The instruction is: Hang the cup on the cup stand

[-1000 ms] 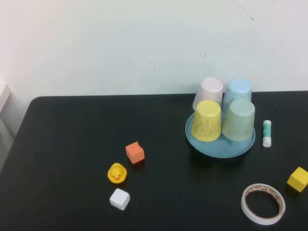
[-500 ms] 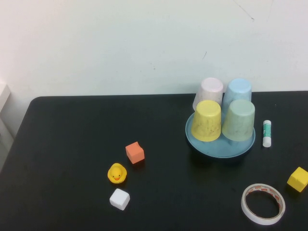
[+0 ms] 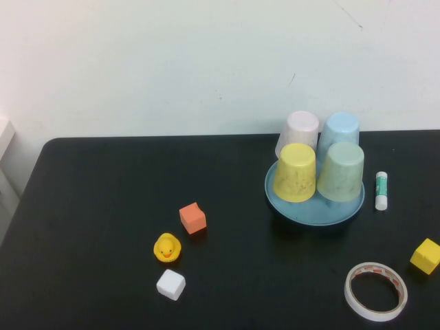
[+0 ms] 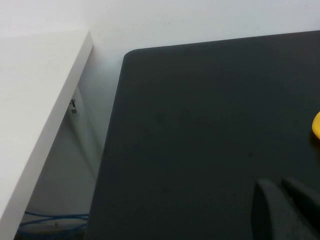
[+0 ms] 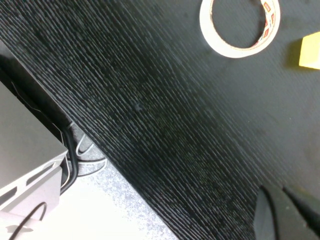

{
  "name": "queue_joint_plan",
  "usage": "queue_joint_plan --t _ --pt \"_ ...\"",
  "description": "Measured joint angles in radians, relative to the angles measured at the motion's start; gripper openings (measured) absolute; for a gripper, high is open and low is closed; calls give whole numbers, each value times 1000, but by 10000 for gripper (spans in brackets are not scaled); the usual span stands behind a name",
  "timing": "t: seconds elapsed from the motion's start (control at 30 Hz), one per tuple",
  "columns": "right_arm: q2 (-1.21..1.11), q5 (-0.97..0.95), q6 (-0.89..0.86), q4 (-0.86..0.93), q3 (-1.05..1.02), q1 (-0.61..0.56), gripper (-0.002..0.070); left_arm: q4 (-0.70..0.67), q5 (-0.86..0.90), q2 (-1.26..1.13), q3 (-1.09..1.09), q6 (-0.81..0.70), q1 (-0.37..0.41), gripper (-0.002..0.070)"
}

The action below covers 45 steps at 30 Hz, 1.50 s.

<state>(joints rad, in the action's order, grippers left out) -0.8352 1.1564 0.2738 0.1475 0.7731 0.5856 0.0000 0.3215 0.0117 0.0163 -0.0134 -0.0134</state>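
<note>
While nothing has shifted, the pale mint-green plastic cup sits inverted on the round blue cup stand.
Left gripper and right gripper stay parked well above the surface; both are closed.

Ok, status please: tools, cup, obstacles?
Left tool and right tool shut, off the high view. Cup upside down on cup stand. Nothing blocking.

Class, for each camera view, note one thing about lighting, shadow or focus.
High view: even light, soft shadow beside the cup stand. Left wrist view: left gripper dark and blurred at the frame edge. Right wrist view: table grain sharp, right gripper blurred.
</note>
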Motion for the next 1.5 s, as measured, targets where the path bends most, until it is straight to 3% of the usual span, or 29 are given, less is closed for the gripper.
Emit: queue_joint_plan --t 0.47,0.67,0.77,0.93,1.07,1.2,1.5 --pt "23 0 0 -13 0 -12 -1 0 0 0 0 0 0 0" --pt "181 -75 150 -27 -1 -138 -1 0 0 0 0 0 0 0" --pt "302 -275 166 -59 -28 -234 -1 0 0 0 0 0 0 0" --pt "508 -634 170 -147 -193 -409 -1 0 0 0 0 0 0 0" --pt "636 -776 170 -235 -352 -520 -1 0 0 0 0 0 0 0" --pt "737 -812 170 -278 -521 -591 -1 0 0 0 0 0 0 0" --pt "799 -809 172 -294 -789 -607 -1 0 0 2 0 -4 0 -1"
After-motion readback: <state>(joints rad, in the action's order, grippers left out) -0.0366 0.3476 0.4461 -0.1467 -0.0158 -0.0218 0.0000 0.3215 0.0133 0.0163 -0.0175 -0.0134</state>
